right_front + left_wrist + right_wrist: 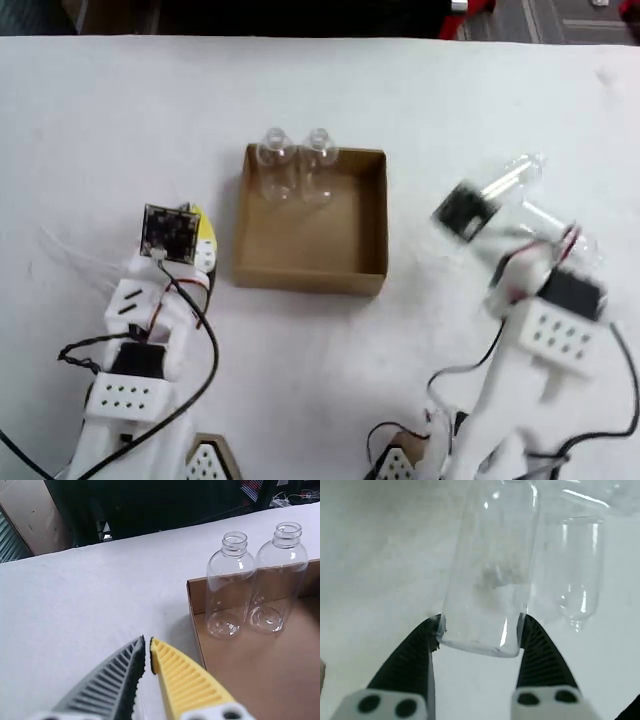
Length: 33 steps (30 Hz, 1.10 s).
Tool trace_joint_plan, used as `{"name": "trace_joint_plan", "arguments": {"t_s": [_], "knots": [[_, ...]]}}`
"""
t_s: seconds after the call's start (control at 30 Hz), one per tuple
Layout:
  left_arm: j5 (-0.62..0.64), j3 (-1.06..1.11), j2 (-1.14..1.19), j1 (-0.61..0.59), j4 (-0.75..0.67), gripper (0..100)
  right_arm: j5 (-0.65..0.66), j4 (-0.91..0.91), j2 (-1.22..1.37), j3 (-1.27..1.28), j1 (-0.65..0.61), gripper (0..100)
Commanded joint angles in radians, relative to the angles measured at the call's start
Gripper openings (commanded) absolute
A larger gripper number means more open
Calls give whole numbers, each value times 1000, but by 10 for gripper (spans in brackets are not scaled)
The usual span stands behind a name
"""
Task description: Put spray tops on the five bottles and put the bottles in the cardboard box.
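1. Left of the brown cardboard box, our left gripper holds nothing, its grey and yellow fingers pressed together.
2. Inside the box, against its far wall, a clear plastic open-necked bottle and its twin bottle stand upright. Both necks are bare, so we judge them boxed but uncapped.
3. Right of the box, our right gripper is clamped on a third clear bottle. Another transparent bottle sits just beyond it on the white table. We judge that three of the five remain to be boxed and that the spray tops are yet to be fitted.
4. The left wrist view makes the open necks plain, where the high view gives them as pale rings. The right wrist view shows the clamp that the high view smears. The high view adds where both arms stand beside the box.
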Motion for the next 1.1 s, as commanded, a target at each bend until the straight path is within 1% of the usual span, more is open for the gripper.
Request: {"name": "trace_joint_plan", "arguments": {"t_s": [0.0, 0.1, 0.2, 0.33, 0.43, 0.5, 0.57, 0.63, 0.7, 0.77, 0.83, 0.97, 1.07], "knots": [[-12, -11, -16, 4, -29, 24, 140, -142, -110, 242, -2, 16], [-12, -11, -16, 4, -29, 24, 187, -213, -145, 351, -1, 16], [-12, -11, -16, 4, -29, 24, 190, -269, -139, 408, 2, 16], [-12, -11, -16, 4, -29, 24, 192, -349, -107, 462, 41, 18], [-12, -11, -16, 4, -29, 24, 196, -386, -73, 482, 93, 33], [-12, -11, -16, 4, -29, 24, 256, -364, -51, 494, 128, 98], [-12, -11, -16, 5, -29, 24, 348, -318, -42, 499, 165, 193], [-12, -11, -16, 8, -29, 24, 410, -298, -42, 499, 191, 273], [-12, -11, -16, 8, -29, 24, 425, -295, -42, 474, 202, 300], [-12, -11, -16, 8, -29, 24, 404, -277, -42, 410, 200, 282], [-12, -11, -16, 8, -29, 24, 365, -206, -42, 324, 183, 262], [-12, -11, -16, 7, -29, 24, 270, -21, -42, 126, 116, 253], [-12, -12, -16, 7, -29, 24, 186, 93, -42, -18, 35, 252]]}}
